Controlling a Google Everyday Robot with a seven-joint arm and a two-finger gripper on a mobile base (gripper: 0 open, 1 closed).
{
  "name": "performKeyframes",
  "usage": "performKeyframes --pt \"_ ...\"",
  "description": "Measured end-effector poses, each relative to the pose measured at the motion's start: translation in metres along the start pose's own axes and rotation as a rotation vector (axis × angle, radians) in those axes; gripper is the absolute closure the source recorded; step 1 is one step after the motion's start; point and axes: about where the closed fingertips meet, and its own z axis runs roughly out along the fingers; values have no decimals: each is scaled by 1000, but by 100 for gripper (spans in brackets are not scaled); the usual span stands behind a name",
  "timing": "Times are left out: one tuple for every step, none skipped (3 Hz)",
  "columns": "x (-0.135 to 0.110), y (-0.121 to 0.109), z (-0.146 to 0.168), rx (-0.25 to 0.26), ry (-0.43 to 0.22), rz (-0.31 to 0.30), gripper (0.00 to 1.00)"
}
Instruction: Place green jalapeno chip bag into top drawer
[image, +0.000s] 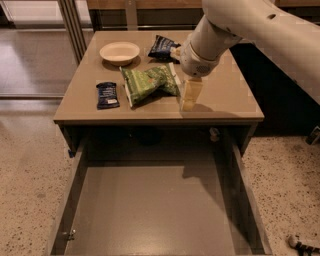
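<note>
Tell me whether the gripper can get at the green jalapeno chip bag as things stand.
Probably yes: the gripper hangs close beside the green jalapeno chip bag on the tan table, with nothing between them.

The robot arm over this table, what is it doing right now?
The robot's gripper hangs low over the tan table, just right of the green jalapeno chip bag. The bag lies flat on the table and is not lifted. Below, the top drawer is pulled open, and the bag is not yet in it. A white bowl, a dark navy chip bag and a small snack bar wrapper also lie on the table.
</note>
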Motion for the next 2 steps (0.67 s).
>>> performKeyframes --pt "0 0 0 0 0 0 0" --pt "-3 -9 12 -3 -15 -23 0"
